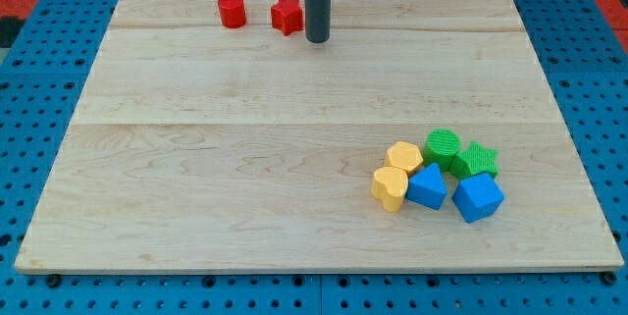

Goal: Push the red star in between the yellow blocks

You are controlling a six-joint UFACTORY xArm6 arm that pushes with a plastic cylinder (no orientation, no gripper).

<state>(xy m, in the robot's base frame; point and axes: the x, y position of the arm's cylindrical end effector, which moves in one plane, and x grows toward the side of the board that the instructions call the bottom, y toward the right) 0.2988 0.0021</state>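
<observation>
The red star lies near the view's top edge of the wooden board, left of centre. My tip stands just to the star's right, close beside it; I cannot tell if they touch. A yellow hexagon block and a yellow heart block lie together at the view's lower right, the heart just below-left of the hexagon, touching or nearly so.
A red cylinder sits left of the star. Beside the yellow blocks lie a green cylinder, a green star, a blue triangular block and a blue cube-like block. The board rests on a blue pegboard.
</observation>
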